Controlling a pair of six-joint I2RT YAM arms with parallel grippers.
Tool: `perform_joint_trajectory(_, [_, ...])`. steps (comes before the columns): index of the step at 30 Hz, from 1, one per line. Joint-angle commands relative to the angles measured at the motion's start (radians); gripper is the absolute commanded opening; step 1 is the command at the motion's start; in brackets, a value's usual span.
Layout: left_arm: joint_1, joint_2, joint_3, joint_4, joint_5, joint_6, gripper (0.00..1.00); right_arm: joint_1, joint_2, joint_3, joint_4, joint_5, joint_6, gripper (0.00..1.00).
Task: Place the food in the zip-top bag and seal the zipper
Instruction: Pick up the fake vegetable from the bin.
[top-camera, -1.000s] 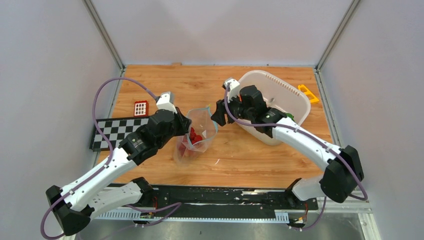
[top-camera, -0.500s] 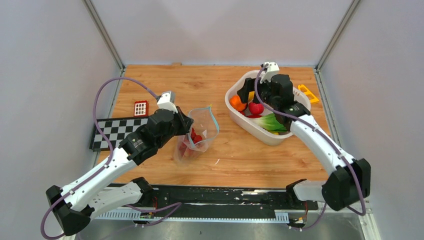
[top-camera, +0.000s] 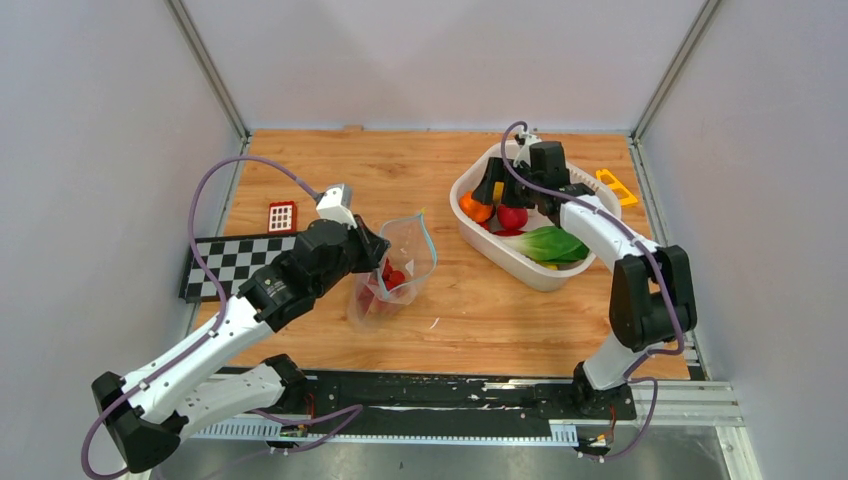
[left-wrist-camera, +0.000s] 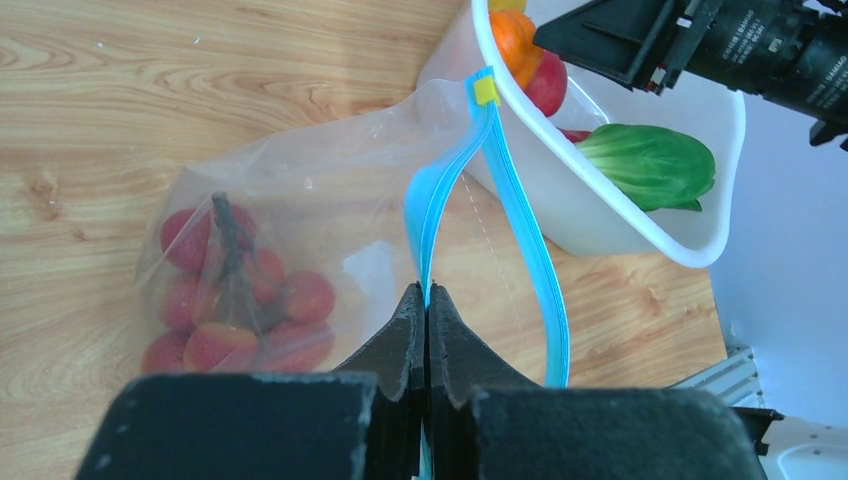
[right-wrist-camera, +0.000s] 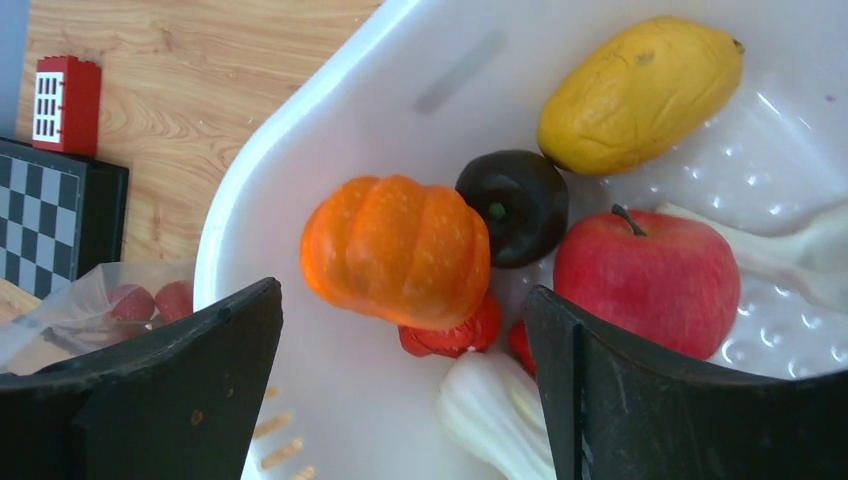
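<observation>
Loading is the step in hand: the grapes (left-wrist-camera: 235, 300) already lie in the bag (left-wrist-camera: 300, 190), which sits near the middle of the table (top-camera: 500, 320). The left gripper (left-wrist-camera: 427, 300) is clenched on one side of the zipper (left-wrist-camera: 520, 230), and the other side bows away, so the mouth gapes toward the right edge. The right gripper (right-wrist-camera: 400, 300) hangs released over the left end of the basket, its jaws spread to either side of the pumpkin (right-wrist-camera: 395, 250). The next move looks like a straight descent to close on that piece, then a carry across to the bag mouth. Room is tight. The dark piece (right-wrist-camera: 515, 205) touches the pumpkin, the apple (right-wrist-camera: 645, 280) lies just beside it, and the basket wall is near the left jaw. The lemon (right-wrist-camera: 640, 95) sits farther in. The bare wood between basket and bag leaves a free path, though the mouth is narrow.
</observation>
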Motion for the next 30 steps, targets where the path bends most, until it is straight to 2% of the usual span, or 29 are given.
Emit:
perform_joint_trajectory(1, [0.005,-0.019,-0.002,0.033,0.008,0.000,0.00,-0.009,0.065,0.082,0.036,-0.092,0.038,0.90])
perform_joint_trajectory(6, [0.005,-0.020,-0.001,0.031,0.008,0.000,0.00,-0.009,0.132,0.110,0.032,-0.157,0.049,0.90])
perform_joint_trajectory(14, [0.005,-0.024,0.000,0.025,0.010,0.003,0.00,-0.010,0.196,0.134,0.010,-0.156,0.015,0.85])
perform_joint_trajectory(24, [0.005,-0.032,0.010,0.011,0.003,0.012,0.00,-0.011,0.102,0.036,0.104,-0.110,0.057,0.60])
perform_joint_trajectory(30, [0.005,-0.029,0.011,0.013,0.009,0.019,0.00,-0.015,-0.020,-0.060,0.186,-0.064,0.063,0.51])
